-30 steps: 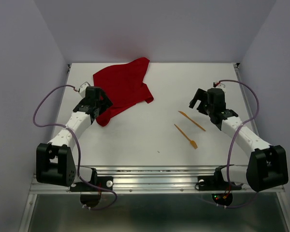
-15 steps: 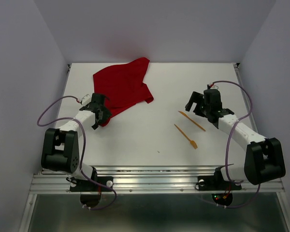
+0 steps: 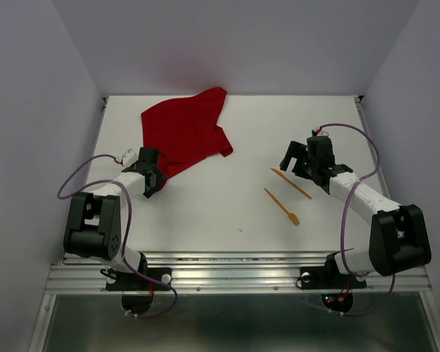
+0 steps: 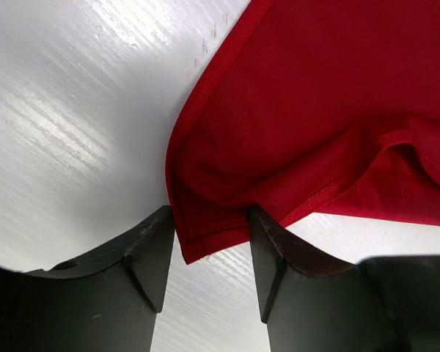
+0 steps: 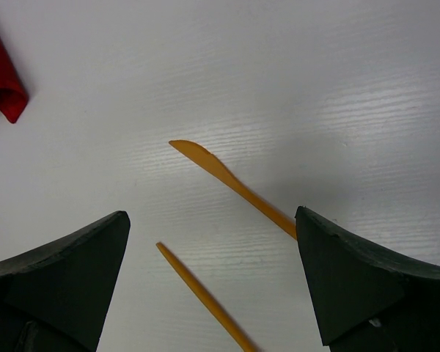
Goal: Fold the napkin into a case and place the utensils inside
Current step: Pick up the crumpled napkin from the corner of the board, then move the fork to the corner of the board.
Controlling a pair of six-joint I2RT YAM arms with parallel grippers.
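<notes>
- The left gripper is sitting low on the table, with its jaws standing partly open on either side of the napkin's near corner.
- That corner is lying flat between the two fingers and touching both; it is not being pinched or lifted.
- The napkin is lying loose and rumpled on the far left part of the table, with one fold showing in the left wrist view and no case formed yet.
- The right gripper is hovering with its jaws spread wide and holding nothing.
- The two orange utensils are lying on the bare table right of centre, well apart from the napkin.
- The knife-like stick is running under the right gripper's open jaws, and the fork is lying just beside it, nearer the arms, without touching it.
</notes>
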